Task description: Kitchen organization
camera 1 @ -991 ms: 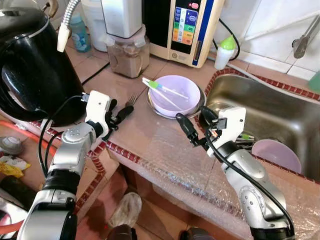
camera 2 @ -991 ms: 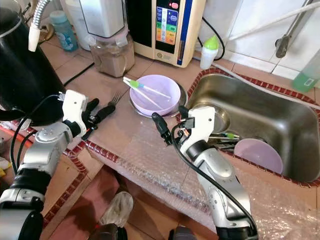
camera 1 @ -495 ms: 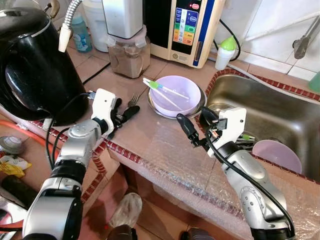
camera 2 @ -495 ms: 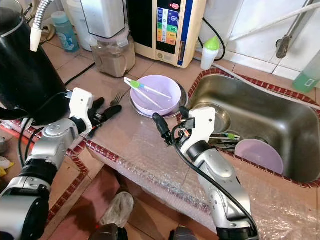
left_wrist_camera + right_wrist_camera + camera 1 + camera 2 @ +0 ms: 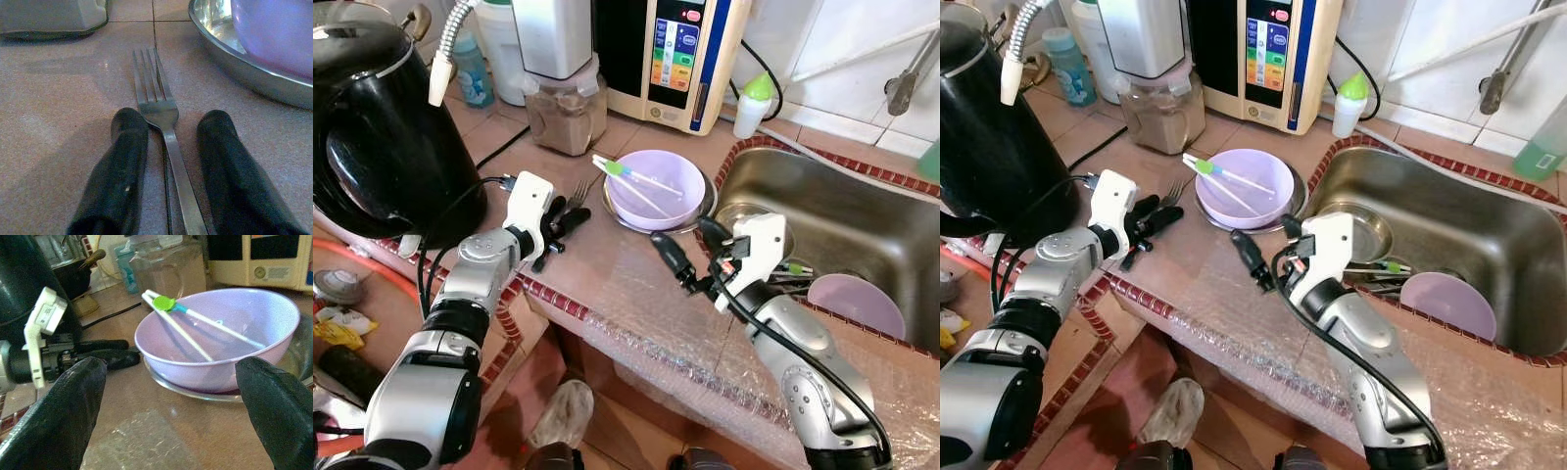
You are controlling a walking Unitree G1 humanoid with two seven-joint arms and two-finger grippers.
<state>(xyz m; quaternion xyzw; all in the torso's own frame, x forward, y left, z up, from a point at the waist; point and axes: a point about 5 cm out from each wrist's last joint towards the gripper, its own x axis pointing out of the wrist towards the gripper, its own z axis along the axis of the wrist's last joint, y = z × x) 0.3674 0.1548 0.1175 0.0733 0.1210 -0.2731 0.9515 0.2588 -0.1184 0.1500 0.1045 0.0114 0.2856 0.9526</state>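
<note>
Stainless steel fork (image 5: 164, 117) lies flat on the tiled table (image 5: 636, 284), tines pointing away from the robot, just beside the metal plate (image 5: 613, 211) under the lilac bowl (image 5: 656, 186). Judged light, rigid and slick; lying flat, it is best pinched across the narrow handle below the tines. The left gripper (image 5: 168, 147) rests fingers apart, straddling that handle, not yet closed. The right gripper (image 5: 690, 259) hovers wide open facing the bowl, holding nothing.

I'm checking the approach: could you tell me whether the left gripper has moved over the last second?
Yes. The left gripper has slid along the counter toward the purple bowl, now straddling the fork.
</note>
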